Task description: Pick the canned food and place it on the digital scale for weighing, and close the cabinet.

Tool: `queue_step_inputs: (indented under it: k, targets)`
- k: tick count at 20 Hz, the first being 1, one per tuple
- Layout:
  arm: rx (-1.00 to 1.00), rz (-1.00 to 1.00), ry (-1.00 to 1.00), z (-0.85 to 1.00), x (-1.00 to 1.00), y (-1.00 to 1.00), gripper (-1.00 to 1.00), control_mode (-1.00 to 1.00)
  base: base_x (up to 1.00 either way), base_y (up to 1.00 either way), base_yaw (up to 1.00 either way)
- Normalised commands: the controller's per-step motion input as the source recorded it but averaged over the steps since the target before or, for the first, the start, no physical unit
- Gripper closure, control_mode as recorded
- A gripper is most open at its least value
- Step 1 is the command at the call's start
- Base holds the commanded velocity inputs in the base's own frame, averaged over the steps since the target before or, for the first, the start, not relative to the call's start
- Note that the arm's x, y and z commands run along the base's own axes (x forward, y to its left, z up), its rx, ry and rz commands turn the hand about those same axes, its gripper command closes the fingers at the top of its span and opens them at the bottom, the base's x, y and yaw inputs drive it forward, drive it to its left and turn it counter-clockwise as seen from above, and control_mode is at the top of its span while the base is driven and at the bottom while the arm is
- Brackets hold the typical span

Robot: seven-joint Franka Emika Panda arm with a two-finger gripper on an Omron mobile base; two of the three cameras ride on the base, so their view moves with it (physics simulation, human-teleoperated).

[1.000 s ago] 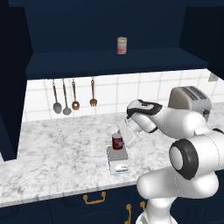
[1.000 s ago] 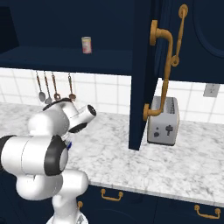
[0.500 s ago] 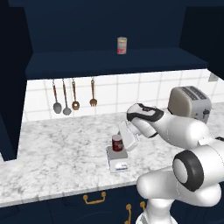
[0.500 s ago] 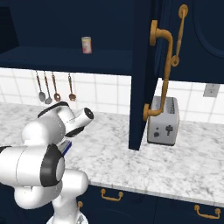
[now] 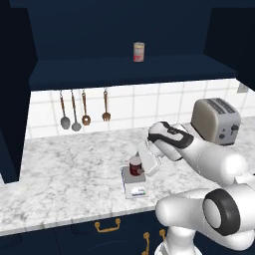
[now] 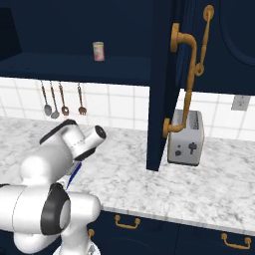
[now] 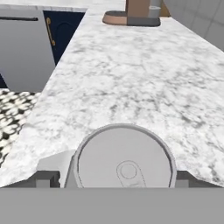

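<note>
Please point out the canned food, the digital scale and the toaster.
canned food (image 5: pixel 135 166), left base view, maroon label.
digital scale (image 5: pixel 137 191), left base view, front display panel.
toaster (image 5: pixel 215 121), left base view, its silver side.

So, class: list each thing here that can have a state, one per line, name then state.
canned food: upright on the digital scale, beside the gripper.
digital scale: flat on the counter, bearing the can.
cabinet: door open.
gripper: by the can; open or shut, cannot tell.
taller can: upright on the cabinet shelf.
toaster: slots empty.
</note>
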Motion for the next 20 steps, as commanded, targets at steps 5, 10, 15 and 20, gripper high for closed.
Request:
queue_step_inputs:
  k: [5,10,15,20]
  targets:
    - [0.00,0.00,-0.01,0.03,-0.02,-0.08,-1.00,-1.00,0.00,0.00,0.00]
    - [0.02,0.00,-0.09,0.10,-0.13,-0.20,-1.00,-1.00,0.00,0.00,0.00]
    - [0.01,0.00,-0.10,0.09,0.00,-0.11,-1.00,-1.00,0.00,0.00,0.00]
    - [0.02,0.00,-0.02,0.00,0.00,-0.13,-1.00,-1.00,0.00,0.00,0.00]
